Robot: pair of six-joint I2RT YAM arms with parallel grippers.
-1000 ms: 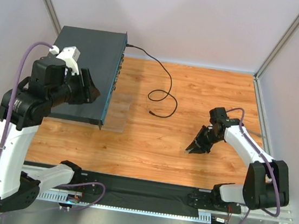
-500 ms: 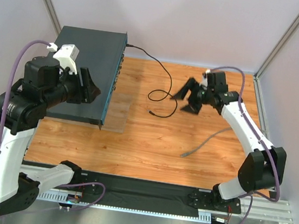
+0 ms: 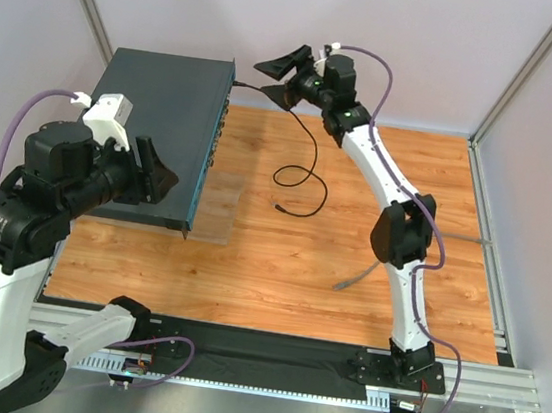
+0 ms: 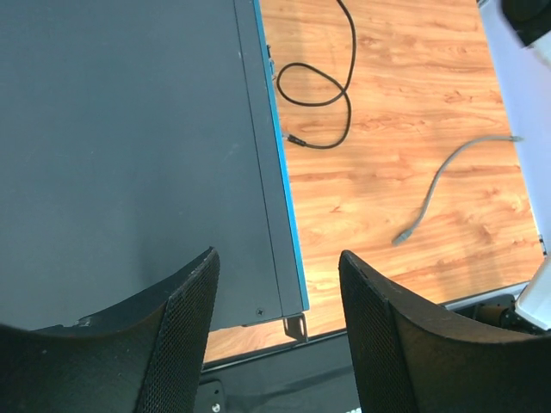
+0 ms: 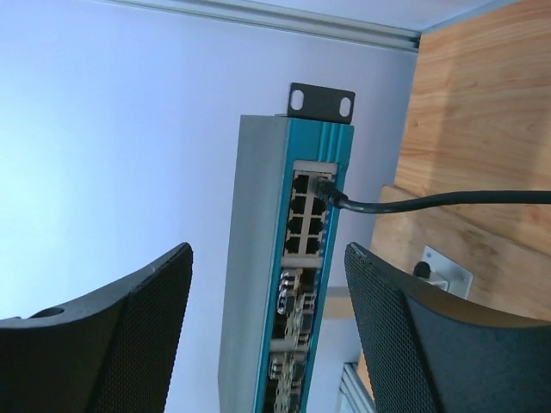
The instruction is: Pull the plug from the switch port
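At the far left corner of the wooden counter lies the switch, a flat dark grey-teal box whose thin front face, edged in blue, points toward the middle of the counter. The plug is seated in a socket at the far end of that face, in the top row of a small block of sockets just below the black mounting ear. From the plug a black cable runs out over the counter, curls into a loop, and ends in a free tip well apart from the switch. A grey cable lies loose on the wood beside the right arm's elbow. The right pincer is stretched to the far end of the switch's front face; its jaws stand wide, with the plug and the first run of black cable showing between them in the wrist view, touching neither finger. The left pincer hovers above the near part of the switch's top panel, close to its front edge, jaws likewise wide and holding nothing.
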